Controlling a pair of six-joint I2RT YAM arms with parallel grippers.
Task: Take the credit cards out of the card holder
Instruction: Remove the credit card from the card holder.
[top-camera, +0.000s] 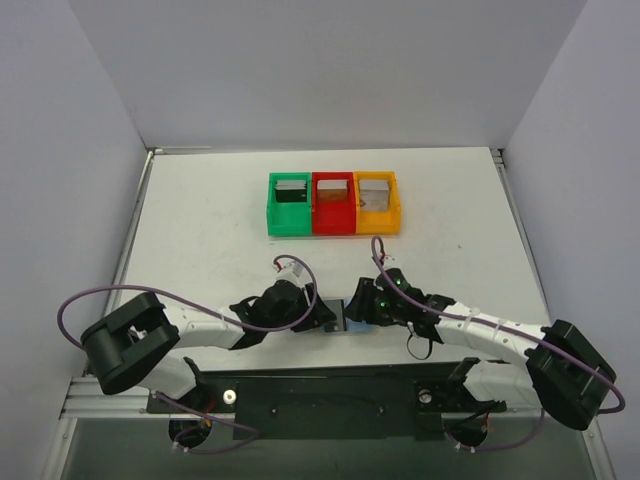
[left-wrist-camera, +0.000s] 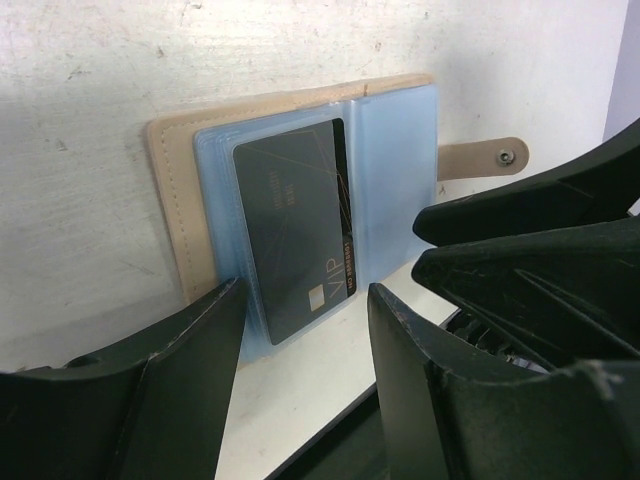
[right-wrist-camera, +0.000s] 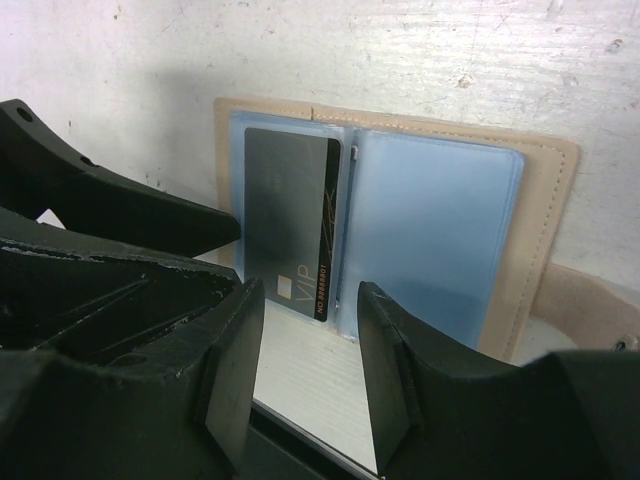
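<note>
The tan card holder (top-camera: 347, 318) lies open on the table's near edge, between my two grippers. In the left wrist view its bluish pocket panels (left-wrist-camera: 395, 170) face up, and a dark credit card (left-wrist-camera: 295, 230) marked VIP sits fully inside one pocket. My left gripper (left-wrist-camera: 305, 320) stands open just short of that card, with nothing between its fingers. The right wrist view shows the same card (right-wrist-camera: 285, 210) and the holder (right-wrist-camera: 430, 230). My right gripper (right-wrist-camera: 310, 300) is open near the holder's fold, and its jaws hold nothing. The other pocket panel looks empty.
Green (top-camera: 272, 212), red (top-camera: 334, 228) and orange (top-camera: 378, 226) bins stand in a row at the back middle, each with a card upright inside. The table's front edge runs right beneath the grippers. The holder's snap strap (left-wrist-camera: 485, 157) lies flat at its side.
</note>
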